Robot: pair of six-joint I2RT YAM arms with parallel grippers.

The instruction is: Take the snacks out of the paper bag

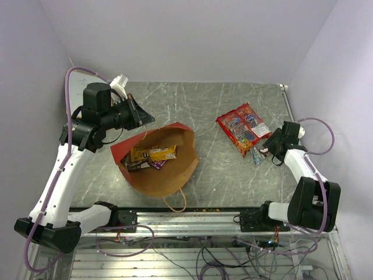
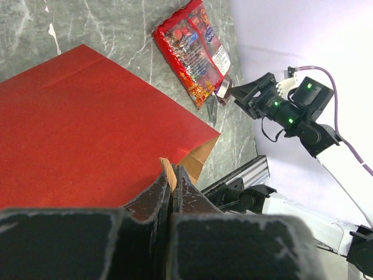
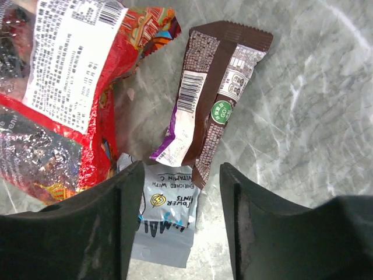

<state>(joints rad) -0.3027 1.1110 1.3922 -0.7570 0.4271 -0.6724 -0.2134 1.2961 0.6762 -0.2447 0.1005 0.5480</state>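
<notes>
Found the left claw [image 2: 171, 175] pinched shut on the kraft handle of the bag [image 2: 87, 128], propping its mouth open. Placed the bag left of centre on the counter [image 1: 221, 175], toward the near edge. Counted yellow, brown and purple packs [image 1: 152, 154] left inside.

Found the right claw [image 3: 180, 170] half-wide and empty by the right edge, straddling a brown bar [image 3: 215, 99] lying across a silvery pack [image 3: 166, 216], beside the red bags [image 1: 242, 128].

Judged the thin handle the weak spot: could tear, or slide out of so narrow a pinch, dropping the mouth shut over the packs. Feared a snag on the handle loop [image 1: 176, 201] during any reach in from the right, dragging the whole bag. Expected glossy wrappers to squirt from a shallow grip.
</notes>
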